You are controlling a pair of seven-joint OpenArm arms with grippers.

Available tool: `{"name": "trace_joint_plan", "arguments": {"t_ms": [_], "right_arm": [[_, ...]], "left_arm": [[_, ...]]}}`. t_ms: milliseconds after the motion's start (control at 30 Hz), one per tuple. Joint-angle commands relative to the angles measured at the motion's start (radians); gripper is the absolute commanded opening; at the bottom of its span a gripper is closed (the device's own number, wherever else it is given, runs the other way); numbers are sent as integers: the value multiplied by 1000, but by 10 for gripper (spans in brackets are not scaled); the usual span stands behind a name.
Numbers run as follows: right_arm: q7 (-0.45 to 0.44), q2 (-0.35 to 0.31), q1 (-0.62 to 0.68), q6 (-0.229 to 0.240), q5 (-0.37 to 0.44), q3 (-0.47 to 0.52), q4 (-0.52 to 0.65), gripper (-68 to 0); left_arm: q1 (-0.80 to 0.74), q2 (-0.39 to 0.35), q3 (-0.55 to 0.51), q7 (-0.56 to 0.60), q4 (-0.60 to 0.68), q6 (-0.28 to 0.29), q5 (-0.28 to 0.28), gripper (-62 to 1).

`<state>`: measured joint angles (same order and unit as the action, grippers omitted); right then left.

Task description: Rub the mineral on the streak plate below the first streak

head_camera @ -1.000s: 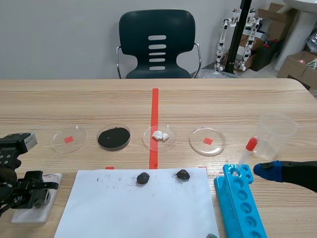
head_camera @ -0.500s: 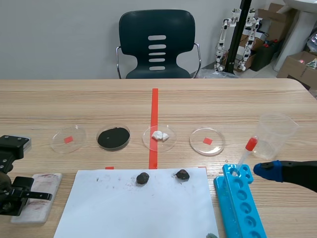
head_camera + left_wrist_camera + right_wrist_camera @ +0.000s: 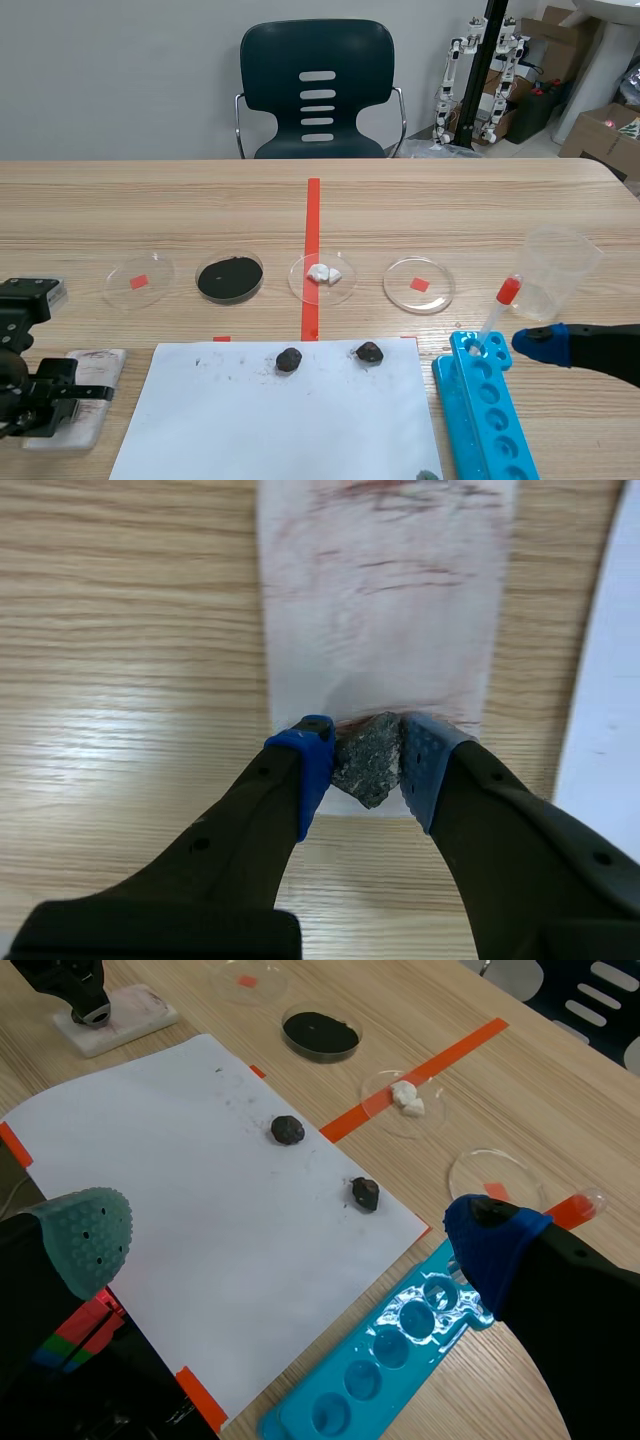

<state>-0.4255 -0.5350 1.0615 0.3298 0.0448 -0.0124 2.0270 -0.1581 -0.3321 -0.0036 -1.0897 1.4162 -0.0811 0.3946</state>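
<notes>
Left fingers [image 3: 300,770] are clamped on the grey mineral [image 3: 368,760], which is pressed between their blue pads [image 3: 425,755] at the near end of the white streak plate [image 3: 385,630] on the table [image 3: 130,630], with reddish streaks [image 3: 400,580] seen farther ahead, while the right fingers [image 3: 85,1230] are spread wide with the white paper [image 3: 200,1200] seen between them.

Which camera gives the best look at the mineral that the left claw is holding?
The left wrist view: the mineral shows close up, pinched in the left claw, on the streak plate. In the scene and right wrist views it cannot be made out under the claw.
</notes>
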Motion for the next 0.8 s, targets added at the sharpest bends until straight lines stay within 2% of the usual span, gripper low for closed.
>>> {"name": "trace_joint_plan", "arguments": {"t_ms": [0, 100, 200, 400, 600, 767], "right_arm": [[-17, -5, -3, 0, 10, 7, 8, 4], [-18, -5, -3, 0, 10, 7, 8, 4], [-17, -5, -3, 0, 10, 7, 8, 4], [-17, -5, -3, 0, 10, 7, 8, 4], [-17, -5, -3, 0, 10, 7, 8, 4], [-17, -5, -3, 0, 10, 7, 8, 4]], "left_arm": [[-19, 42, 16, 3, -1, 27, 60, -543], [-19, 55, 16, 17, -1, 51, 92, -543], [-19, 57, 16, 18, -1, 51, 91, -543], [-19, 55, 16, 2, -1, 6, -43, -543], [-19, 45, 16, -22, -1, -85, -192, -543], [-19, 45, 16, -30, -1, -120, -251, -543]]}}
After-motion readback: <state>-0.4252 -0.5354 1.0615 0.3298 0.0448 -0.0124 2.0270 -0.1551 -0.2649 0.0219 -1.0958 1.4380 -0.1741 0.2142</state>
